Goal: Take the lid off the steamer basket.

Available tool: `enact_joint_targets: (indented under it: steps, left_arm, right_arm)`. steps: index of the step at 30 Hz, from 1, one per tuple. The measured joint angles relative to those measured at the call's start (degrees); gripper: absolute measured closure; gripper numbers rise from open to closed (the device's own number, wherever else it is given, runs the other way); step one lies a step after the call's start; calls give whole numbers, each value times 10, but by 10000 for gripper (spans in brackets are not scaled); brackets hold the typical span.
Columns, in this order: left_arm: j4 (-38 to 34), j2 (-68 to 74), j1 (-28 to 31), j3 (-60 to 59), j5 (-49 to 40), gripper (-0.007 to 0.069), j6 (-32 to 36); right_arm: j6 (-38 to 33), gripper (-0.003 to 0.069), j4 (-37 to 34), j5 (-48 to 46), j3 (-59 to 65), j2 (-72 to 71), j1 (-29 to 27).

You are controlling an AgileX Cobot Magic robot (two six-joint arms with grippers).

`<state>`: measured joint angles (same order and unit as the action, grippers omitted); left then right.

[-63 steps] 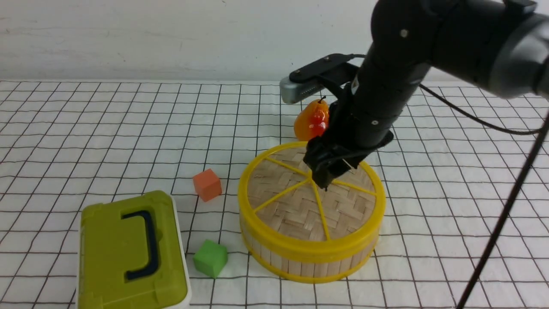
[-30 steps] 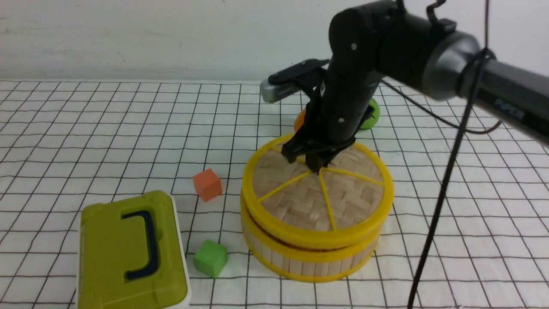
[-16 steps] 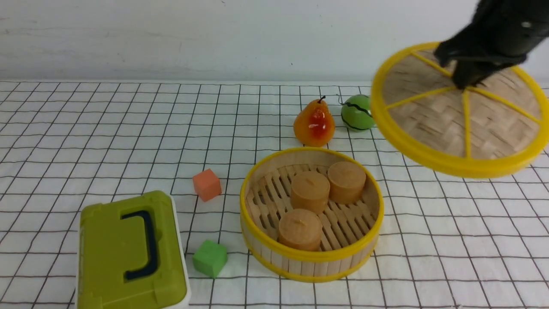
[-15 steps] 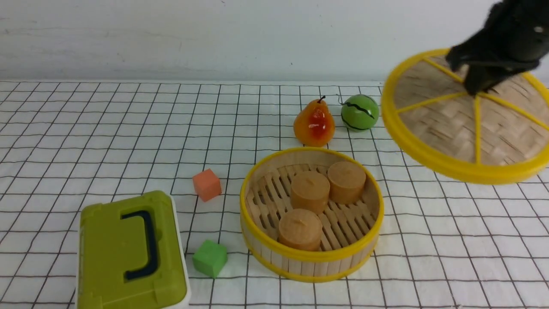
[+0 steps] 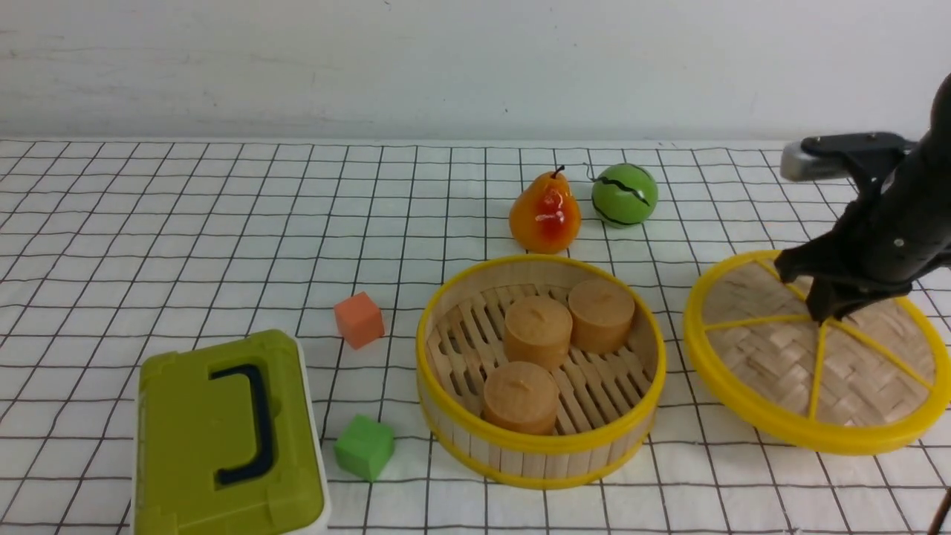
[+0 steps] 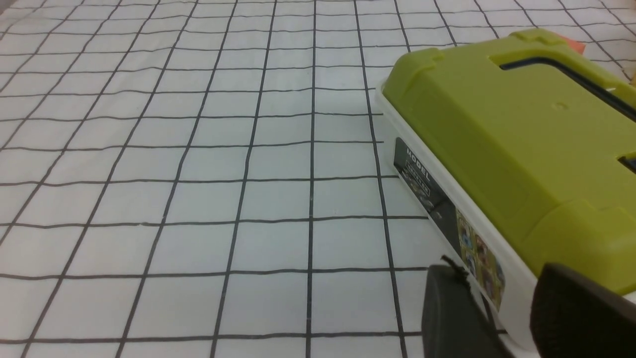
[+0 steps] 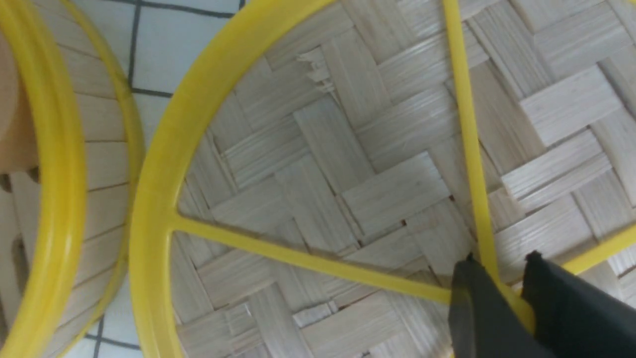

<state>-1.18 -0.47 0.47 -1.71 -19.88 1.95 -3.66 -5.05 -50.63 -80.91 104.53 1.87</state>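
Observation:
The steamer basket [image 5: 535, 446] stands uncovered in the middle of the cloth, with three tan round cakes [image 5: 536, 331] on its slatted floor. The lid [image 5: 780, 357], woven bamboo with a yellow rim and spokes, is right of the basket, close beside it and still held a little above the cloth. My right gripper [image 5: 821, 316] is shut on the lid's centre knob. The right wrist view shows its jaws [image 7: 502, 268] pinching the lid's yellow hub, with the basket's wall [image 7: 54, 174] apart at the left. My left gripper [image 6: 499, 278] is open and empty beside the olive-green box [image 6: 497, 124].
The olive-green box [image 5: 223, 438] with a dark handle sits at the front left. An orange cube [image 5: 359, 319] and a green cube [image 5: 364, 447] lie left of the basket. A pear [image 5: 544, 212] and a green ball [image 5: 624, 195] sit behind it.
My right gripper lifted the lid off the basket, carried it up and to the right, then lowered it towards the cloth beside the basket. The three cakes came into view.

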Motion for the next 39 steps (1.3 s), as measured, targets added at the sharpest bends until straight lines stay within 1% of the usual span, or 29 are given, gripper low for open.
enact_joint_targets:
  steps: [7, 9, 10, 12, 15, 18, 22, 24, 29, 30, 32, 35, 39]
  left_arm:
    - [0, 0, 0, 0, 0, 386, 0]
    - [0, 0, 0, 0, 0, 386, 0]
    - [0, 0, 0, 0, 0, 386, 0]
    - [0, 0, 0, 0, 0, 386, 0]
    - [0, 0, 0, 0, 0, 386, 0]
    - [0, 0, 0, 0, 0, 386, 0]
    - [0, 0, 0, 0, 0, 385, 0]
    - [0, 0, 0, 0, 0, 385, 0]
    - [0, 0, 0, 0, 0, 385, 0]
    - [0, 0, 0, 0, 0, 385, 0]
    - [0, 0, 0, 0, 0, 385, 0]
    - [0, 0, 0, 0, 0, 385, 0]
    - [0, 0, 0, 0, 0, 385, 0]
  right_arm:
    - [0, 550, -1, 6, 3, 47, 0]
    - [0, 515, -3, 7, 3, 52, 0]
    - [0, 478, -5, 7, 3, 52, 0]
    - [0, 431, -8, 6, 3, 51, 0]
    - [0, 341, -10, -9, 3, 34, 0]
    - [0, 330, -12, -19, 3, 2, 0]
    - [-10, 367, -35, -30, 3, -82, 0]
    - [-31, 438, -65, -37, 3, -162, 0]
    - [-62, 566, -109, -60, 3, -296, 0]
    - [-67, 603, -117, -68, 3, -326, 0]
    - [-71, 646, -127, -82, 3, -367, 0]
    - [-73, 680, -128, -102, 3, -430, 0]
    - [-73, 683, -128, -116, 3, -493, 0]
